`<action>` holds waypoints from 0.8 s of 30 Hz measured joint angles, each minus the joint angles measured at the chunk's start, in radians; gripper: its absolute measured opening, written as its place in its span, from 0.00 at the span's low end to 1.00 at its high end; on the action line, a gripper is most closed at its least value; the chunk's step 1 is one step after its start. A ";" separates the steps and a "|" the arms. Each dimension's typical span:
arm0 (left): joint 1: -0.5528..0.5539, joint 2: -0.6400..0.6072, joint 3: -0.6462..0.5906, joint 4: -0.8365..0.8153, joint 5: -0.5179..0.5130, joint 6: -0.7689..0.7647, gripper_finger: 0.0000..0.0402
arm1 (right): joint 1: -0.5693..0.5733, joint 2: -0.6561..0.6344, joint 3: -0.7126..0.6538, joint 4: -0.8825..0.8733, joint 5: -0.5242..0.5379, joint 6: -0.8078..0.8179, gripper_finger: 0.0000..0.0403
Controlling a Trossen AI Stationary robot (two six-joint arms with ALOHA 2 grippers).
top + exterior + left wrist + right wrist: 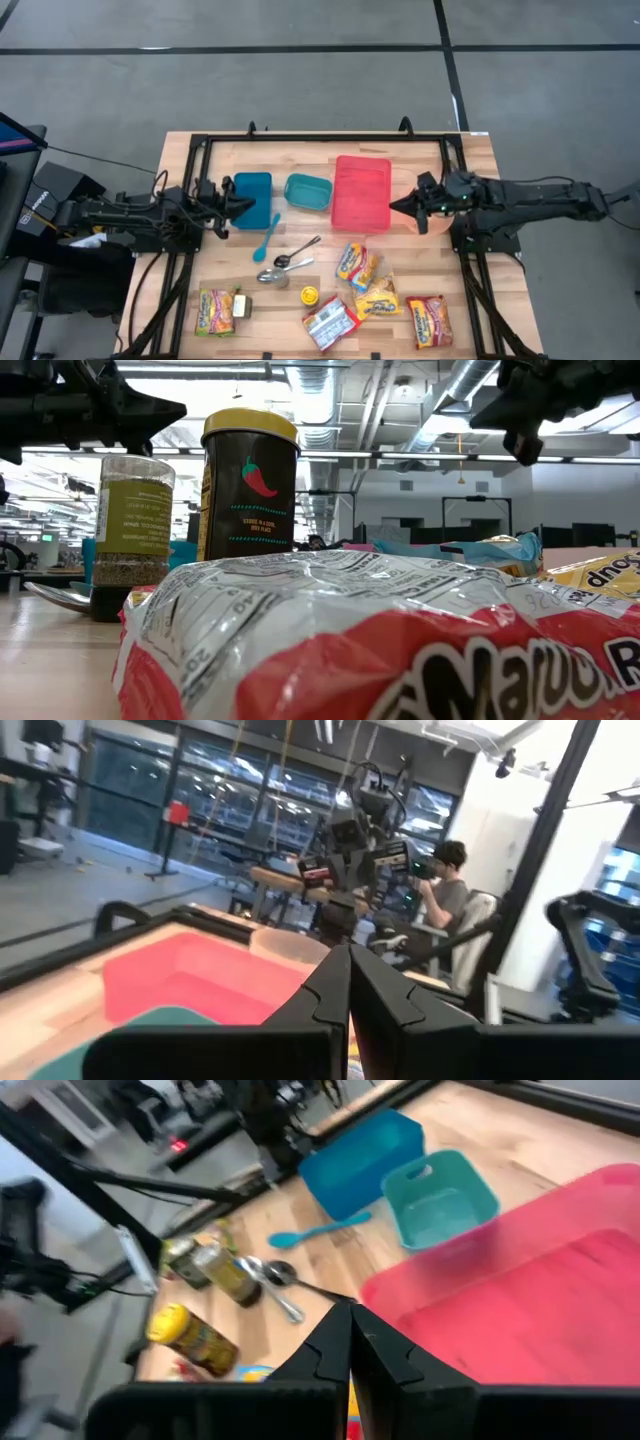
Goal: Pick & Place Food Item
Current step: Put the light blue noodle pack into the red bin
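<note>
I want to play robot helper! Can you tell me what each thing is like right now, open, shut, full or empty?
Left gripper: jaws shut, holding nothing.
Right gripper: jaws shut, holding nothing.
Red bin: empty.
Teal container: empty.
Blue bin: looks empty.
Chili jar: upright, yellow lid on.

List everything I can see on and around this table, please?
Red tray: one, red, far middle of the table.
Teal container: one, teal, left of the red tray.
Blue bin: one, blue, left of the teal container.
Blue spoon: one, light blue, below the bin.
Metal spoons: two, silver, table middle.
Noodle packets: about six, yellow and red, near edge.
Left gripper: shut, over the blue bin.
Right gripper: shut, at the red tray's right edge.
</note>
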 joint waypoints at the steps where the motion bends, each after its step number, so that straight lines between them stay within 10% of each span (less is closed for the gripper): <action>1: 0.000 0.005 0.000 0.000 0.011 -0.004 0.00 | 0.028 0.013 0.000 0.000 0.040 -0.004 0.00; 10: -0.055 0.103 0.021 0.000 0.020 -0.003 0.00 | 0.252 0.099 0.000 0.003 0.391 -0.033 0.00; 24: -0.210 0.432 0.220 -0.022 0.012 0.033 0.00 | 0.367 0.127 0.000 0.003 0.527 -0.032 0.00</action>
